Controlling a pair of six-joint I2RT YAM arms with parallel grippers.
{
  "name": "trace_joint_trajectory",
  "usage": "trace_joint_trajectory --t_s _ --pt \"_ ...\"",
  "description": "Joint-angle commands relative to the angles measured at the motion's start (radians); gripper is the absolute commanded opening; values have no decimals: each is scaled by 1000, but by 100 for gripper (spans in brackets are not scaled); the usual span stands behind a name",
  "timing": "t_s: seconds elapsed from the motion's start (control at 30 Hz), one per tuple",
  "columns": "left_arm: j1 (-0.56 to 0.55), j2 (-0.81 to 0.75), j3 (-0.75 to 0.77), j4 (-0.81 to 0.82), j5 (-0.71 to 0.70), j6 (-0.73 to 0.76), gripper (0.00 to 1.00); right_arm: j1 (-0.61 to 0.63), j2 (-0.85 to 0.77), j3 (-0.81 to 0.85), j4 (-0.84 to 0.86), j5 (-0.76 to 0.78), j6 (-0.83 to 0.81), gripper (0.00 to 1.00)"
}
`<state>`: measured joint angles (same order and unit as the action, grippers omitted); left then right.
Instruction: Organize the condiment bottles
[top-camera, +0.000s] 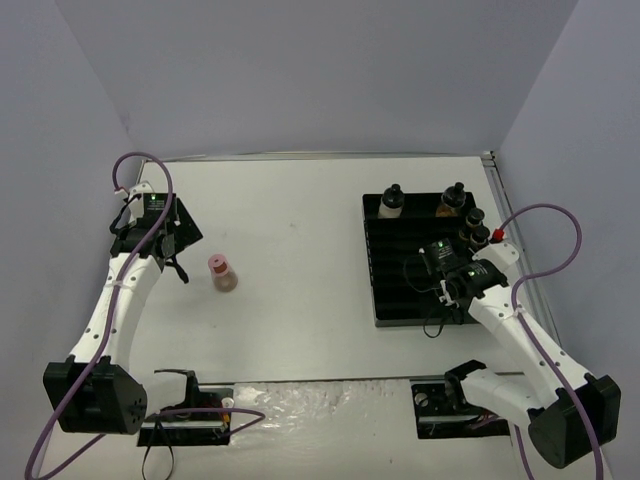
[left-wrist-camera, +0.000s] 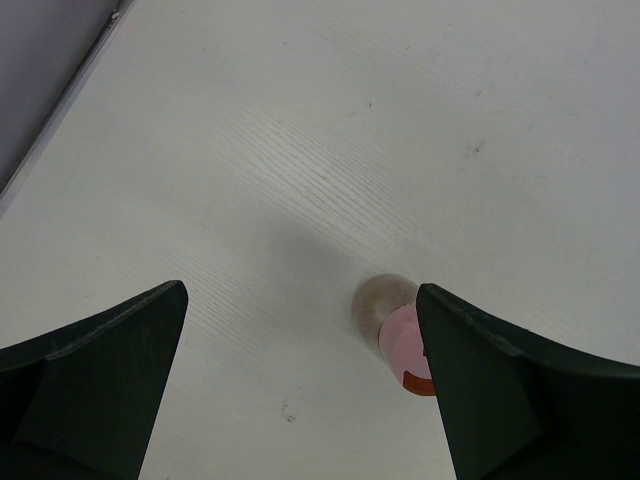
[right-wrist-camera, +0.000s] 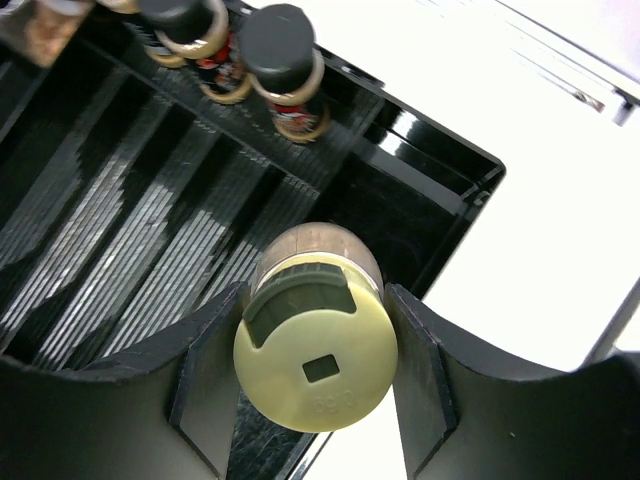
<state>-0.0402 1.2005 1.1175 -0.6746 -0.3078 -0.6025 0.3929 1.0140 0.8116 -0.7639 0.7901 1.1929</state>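
Right end effector (right-wrist-camera: 312, 350) is clamped on the yellow-capped jar (right-wrist-camera: 318, 345), right at the black tray (right-wrist-camera: 445, 165)'s corner slot. Can't tell if it's touching down. Black-capped jars (right-wrist-camera: 283, 55) sit at upper left of that wrist view, apart from it. Left end effector (left-wrist-camera: 300, 400) is spread wide over the table (left-wrist-camera: 350, 130), with the pink-capped jar (left-wrist-camera: 398, 340) standing bottom centre, ungripped and partly hidden by the right-side finger.

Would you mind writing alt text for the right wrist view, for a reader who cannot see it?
The right gripper holds a pale-yellow-capped bottle over a corner of the black slotted tray. Some black-capped bottles stand at the tray's far edge, and white table shows to the right.
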Motion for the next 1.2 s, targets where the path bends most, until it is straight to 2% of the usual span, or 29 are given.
trace_joint_trajectory --t_s 0.0,0.7,0.97,1.17 --pt "-7 0 50 44 -4 -6 97 -6 11 -28 -49 92 147 0" --pt "-7 -7 44 52 -4 -2 97 -6 81 -97 -23 100 269 0" --pt "-7 -12 41 50 -7 -2 97 -6 161 -90 -14 78 307 8" --pt "-7 -15 39 50 -7 0 97 -6 147 -100 -14 76 318 27"
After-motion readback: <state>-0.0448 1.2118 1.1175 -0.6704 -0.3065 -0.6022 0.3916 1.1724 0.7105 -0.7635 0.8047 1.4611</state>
